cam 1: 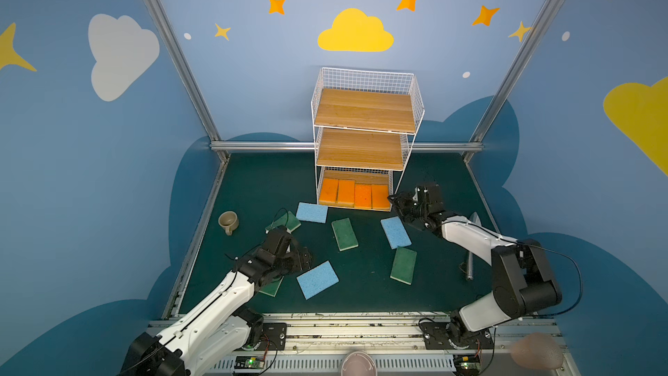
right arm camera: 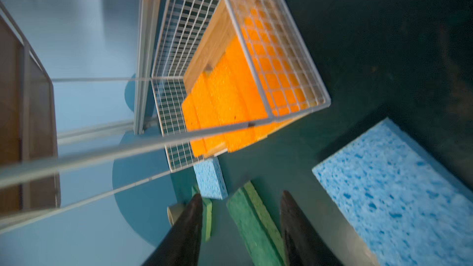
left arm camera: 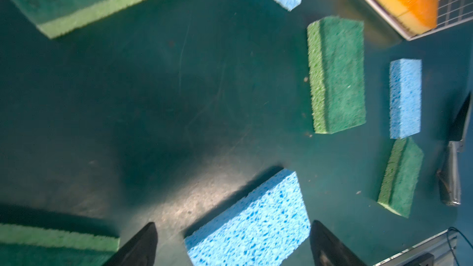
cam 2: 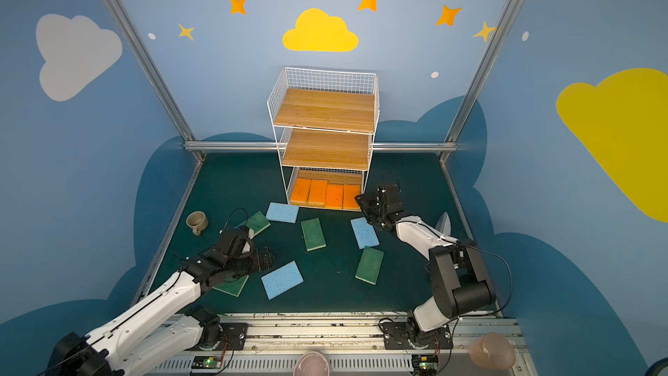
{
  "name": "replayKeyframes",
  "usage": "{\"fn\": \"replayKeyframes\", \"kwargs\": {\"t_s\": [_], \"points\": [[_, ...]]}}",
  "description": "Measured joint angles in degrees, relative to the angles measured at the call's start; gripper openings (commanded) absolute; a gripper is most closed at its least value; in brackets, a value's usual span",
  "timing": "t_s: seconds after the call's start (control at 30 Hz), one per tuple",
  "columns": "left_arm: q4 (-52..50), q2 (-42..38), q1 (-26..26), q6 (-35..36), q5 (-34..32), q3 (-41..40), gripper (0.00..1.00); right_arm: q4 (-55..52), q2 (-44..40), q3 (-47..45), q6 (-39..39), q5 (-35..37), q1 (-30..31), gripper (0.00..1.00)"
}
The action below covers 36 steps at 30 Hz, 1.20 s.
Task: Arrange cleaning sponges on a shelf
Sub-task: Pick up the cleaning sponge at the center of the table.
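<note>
A robot test cell (aluminium frame (cam 1: 174, 52), cloud-painted walls (cam 1: 253, 77)).

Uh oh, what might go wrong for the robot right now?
The right gripper hangs open close beside the shelf; a bump might shift it or the orange sponges. The open left gripper sits over a blue sponge lying askew, so it may pinch a corner and slip. A green sponge lies partly under the left arm and might get dragged.
</note>
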Motion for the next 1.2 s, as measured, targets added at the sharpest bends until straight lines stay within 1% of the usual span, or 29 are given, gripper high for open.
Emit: {"fn": "replayKeyframes", "kwargs": {"t_s": [0.07,0.17,0.3,0.4,0.53,0.67,0.9,1.07,1.2], "points": [[-1.1,-0.2,0.0,-0.2,-0.5,0.0,0.89,-4.8,0.4,1.0,-4.8,-3.1,0.3,0.49],[-2.3,-0.6,0.0,-0.8,-1.7,0.0,0.93,-11.4,2.1,3.6,-12.2,-7.1,1.9,0.49],[-2.4,-1.4,0.0,-2.0,-3.0,0.0,0.99,-15.0,4.5,4.2,-18.8,-10.3,6.1,0.49],[-1.9,-2.1,0.0,-2.7,-3.4,0.0,1.0,-15.6,6.6,4.3,-21.4,-11.3,9.4,0.51],[-1.2,-2.6,0.0,-3.2,-3.6,0.0,1.0,-15.7,10.5,5.2,-23.3,-11.7,12.9,0.52],[-0.2,-2.5,0.2,-3.6,-3.6,0.0,1.0,-15.6,14.5,7.2,-23.9,-11.8,14.9,0.5],[2.7,0.0,1.3,-3.7,-3.3,0.0,1.0,-15.4,18.4,10.3,-24.2,-11.6,15.7,0.41],[4.2,2.0,2.2,-3.6,-2.7,0.4,1.0,-15.3,19.7,11.5,-24.3,-11.1,16.0,0.38],[5.4,2.2,3.1,-3.4,-2.4,0.5,1.0,-15.3,20.4,11.8,-24.3,-10.9,16.5,0.3]]}}
